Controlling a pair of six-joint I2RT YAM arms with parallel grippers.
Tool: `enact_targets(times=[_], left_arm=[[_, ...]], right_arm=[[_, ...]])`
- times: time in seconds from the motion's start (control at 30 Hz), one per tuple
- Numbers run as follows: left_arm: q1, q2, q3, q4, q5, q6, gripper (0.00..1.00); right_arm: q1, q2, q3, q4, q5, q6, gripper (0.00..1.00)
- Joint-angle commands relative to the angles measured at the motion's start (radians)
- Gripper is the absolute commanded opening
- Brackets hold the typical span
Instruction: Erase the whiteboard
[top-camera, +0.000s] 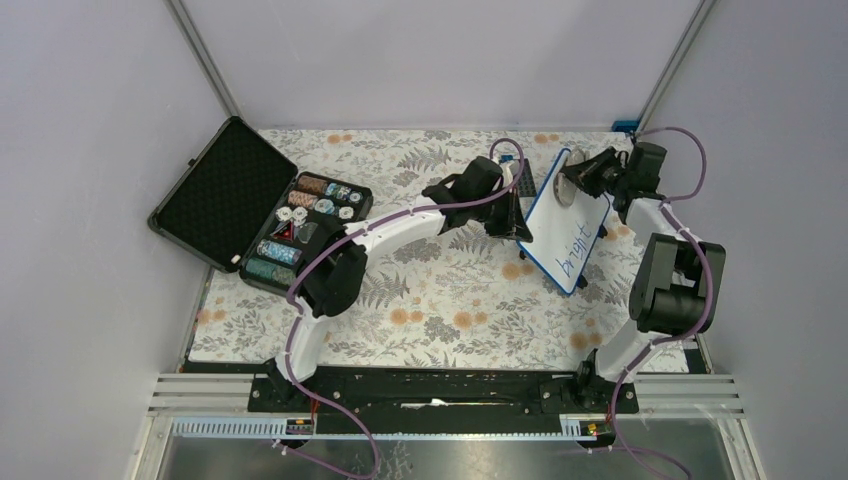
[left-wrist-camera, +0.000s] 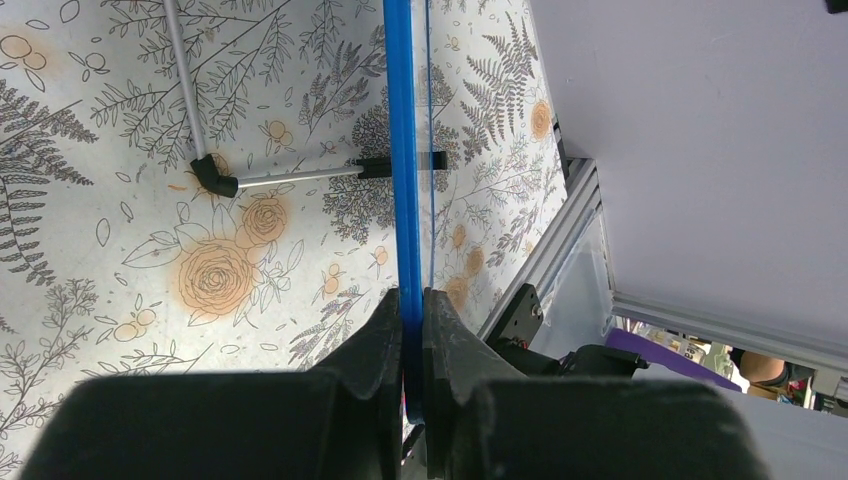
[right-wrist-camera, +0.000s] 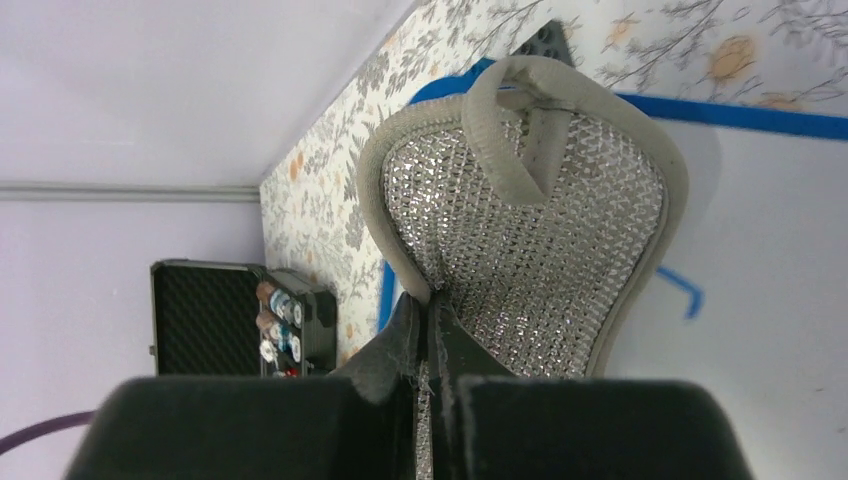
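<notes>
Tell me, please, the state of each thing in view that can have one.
whiteboard: standing tilted, blue writing unerased
left fingers: shut on the whiteboard's blue edge
right fingers: shut on the silver mesh pad
silver mesh pad: gripped, at the whiteboard's far end
case: open, lid laid back, chips inside

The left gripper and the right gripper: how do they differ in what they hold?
The left gripper is shut on the thin blue frame of the whiteboard; the right gripper is shut on a silver mesh pad with a grey border. The left one grips from the board's side edge; the right one is at its white face, near the far end. Both are shut.
</notes>
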Motion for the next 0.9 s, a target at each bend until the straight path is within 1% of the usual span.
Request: enact_targets(times=[0.0, 0.13, 0.23, 0.3, 0.4, 0.63, 0.77, 0.87], left_arm=[[-0.017, 0.007, 0.024, -0.009, 0.036, 0.073, 0.0], [-0.016, 0.009, 0.017, -0.007, 0.041, 0.072, 0.0], [-0.018, 0.007, 0.015, -0.008, 0.04, 0.073, 0.0], [-0.018, 0.007, 0.017, -0.007, 0.041, 0.075, 0.0], [-0.018, 0.011, 0.017, -0.008, 0.041, 0.074, 0.0], [-0.018, 0.024, 0.025, -0.008, 0.045, 0.071, 0.0], [-0.019, 0.029, 0.025, -0.008, 0.047, 0.069, 0.0], [-0.02, 0.023, 0.025, -0.009, 0.043, 0.071, 0.0]], right_arm=[[-0.083, 0.098, -0.068, 0.064, -0.044, 0.048, 0.0], [-0.144, 0.145, -0.13, 0.05, -0.035, 0.01, 0.0], [-0.146, 0.135, -0.13, -0.003, 0.007, -0.028, 0.0], [-0.144, 0.11, -0.121, -0.008, 0.011, -0.028, 0.0], [-0.113, 0.055, -0.075, -0.049, 0.032, -0.043, 0.0], [0.052, -0.033, 0.067, -0.086, 0.047, -0.055, 0.0], [0.065, -0.021, 0.122, -0.076, 0.052, -0.036, 0.0], [0.041, 0.056, 0.15, -0.075, 0.059, -0.035, 0.0]])
